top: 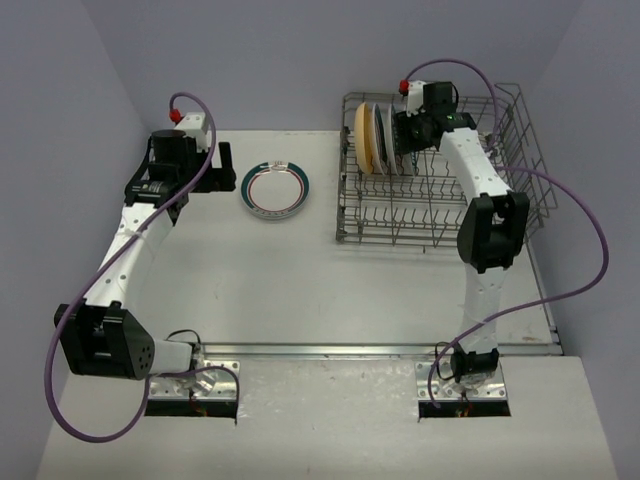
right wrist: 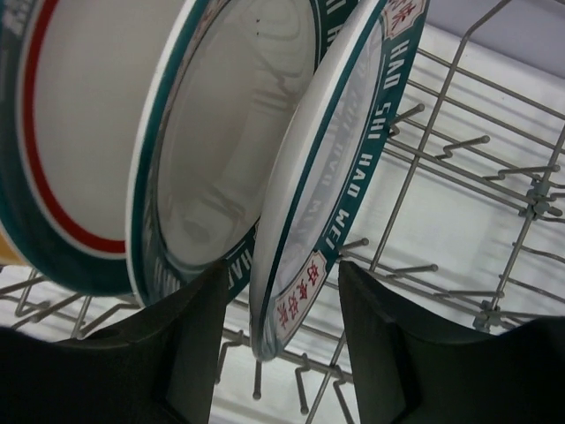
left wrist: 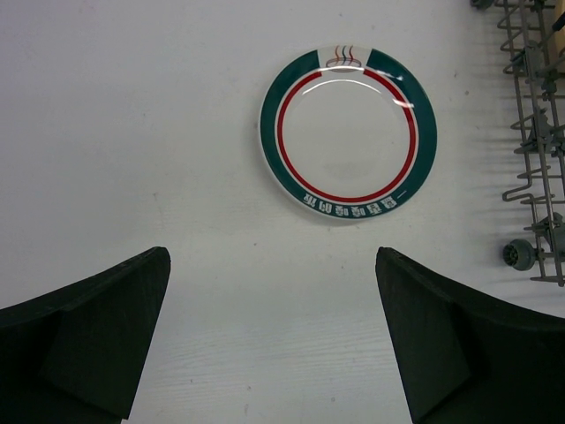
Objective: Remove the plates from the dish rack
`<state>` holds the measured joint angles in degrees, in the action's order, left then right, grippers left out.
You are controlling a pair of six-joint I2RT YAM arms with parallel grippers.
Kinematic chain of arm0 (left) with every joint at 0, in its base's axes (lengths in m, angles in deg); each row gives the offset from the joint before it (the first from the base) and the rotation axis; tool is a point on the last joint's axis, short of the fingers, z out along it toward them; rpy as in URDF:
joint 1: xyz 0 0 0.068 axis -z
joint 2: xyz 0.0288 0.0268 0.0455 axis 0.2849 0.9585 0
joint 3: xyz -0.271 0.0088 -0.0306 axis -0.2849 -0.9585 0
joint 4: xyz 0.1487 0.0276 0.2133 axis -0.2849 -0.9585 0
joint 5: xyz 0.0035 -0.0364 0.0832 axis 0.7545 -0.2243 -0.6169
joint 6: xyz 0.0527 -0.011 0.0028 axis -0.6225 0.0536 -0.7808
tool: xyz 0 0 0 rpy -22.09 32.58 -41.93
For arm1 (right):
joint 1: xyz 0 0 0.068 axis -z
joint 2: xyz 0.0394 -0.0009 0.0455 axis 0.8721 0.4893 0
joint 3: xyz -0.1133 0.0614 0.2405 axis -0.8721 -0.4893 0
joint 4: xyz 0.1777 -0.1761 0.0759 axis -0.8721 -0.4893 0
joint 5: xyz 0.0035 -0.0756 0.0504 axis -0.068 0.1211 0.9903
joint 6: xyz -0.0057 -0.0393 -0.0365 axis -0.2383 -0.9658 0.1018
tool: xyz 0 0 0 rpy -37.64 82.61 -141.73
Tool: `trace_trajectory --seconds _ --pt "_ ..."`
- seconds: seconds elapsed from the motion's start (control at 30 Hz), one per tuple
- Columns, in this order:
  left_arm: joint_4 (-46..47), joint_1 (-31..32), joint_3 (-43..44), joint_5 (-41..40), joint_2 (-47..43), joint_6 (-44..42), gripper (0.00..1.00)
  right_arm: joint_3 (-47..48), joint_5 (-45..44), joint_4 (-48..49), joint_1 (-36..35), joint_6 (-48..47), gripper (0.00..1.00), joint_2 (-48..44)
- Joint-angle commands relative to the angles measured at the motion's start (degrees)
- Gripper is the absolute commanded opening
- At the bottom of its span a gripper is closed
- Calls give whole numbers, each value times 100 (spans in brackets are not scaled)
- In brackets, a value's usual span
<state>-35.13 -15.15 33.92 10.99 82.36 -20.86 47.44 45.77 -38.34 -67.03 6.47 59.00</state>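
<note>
Fingers of the right gripper (right wrist: 282,269) stand apart astride the lower rim of the lettered plate (right wrist: 331,168), which stands upright in the dish rack (right wrist: 481,168); a slight gap shows on each side. Next in the row stand two banded plates (right wrist: 212,132). The left gripper (left wrist: 272,256) hangs spread wide over the table (left wrist: 115,132), with a teal-and-red-ringed plate (left wrist: 347,124) lying flat ahead of it, near the rack.

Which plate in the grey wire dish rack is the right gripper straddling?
The endmost white plate, teal rim lettered HAO SHI HAO WEI with red character labels; fingers of the right gripper flank its lower edge. Other plates stand outside them.
</note>
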Motion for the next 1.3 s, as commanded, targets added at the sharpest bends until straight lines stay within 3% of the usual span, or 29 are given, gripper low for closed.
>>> trace_trajectory --seconds 0.0,0.1,0.23,0.3,0.43,0.77,0.9,1.0,1.07,1.13,1.27 --pt "205 -8 -21 -22 6 30 100 428 -183 351 18 -100 52 207" --pt "149 0 1 -17 -4 26 100 322 -117 310 19 153 49 290" --pt "124 0 31 37 -52 80 100 150 166 204 18 512 35 100" --pt "81 0 56 56 -102 182 100 146 290 179 26 640 20 -62" --pt "-57 0 180 106 -142 313 100 264 817 52 118 804 3 -507" --pt "-307 -9 485 605 -385 500 100 26 2289 36 474 151 0 -2066" --pt "-253 -11 579 1318 -590 626 100 -210 2885 72 443 -278 0 -2805" --pt "-237 -208 607 2401 -744 845 99 -835 2724 198 -96 -1527 0 -3526" --pt "-138 -489 532 3675 -808 1016 97 -1874 2191 661 -527 -2444 0 -4344" --pt "-42 -700 456 4342 -893 1253 95 -2854 1757 1336 -1131 -3713 0 -5028" --pt "-144 -764 349 5316 -1081 1200 92 -5680 596 3077 -2499 -6296 0 -6712"
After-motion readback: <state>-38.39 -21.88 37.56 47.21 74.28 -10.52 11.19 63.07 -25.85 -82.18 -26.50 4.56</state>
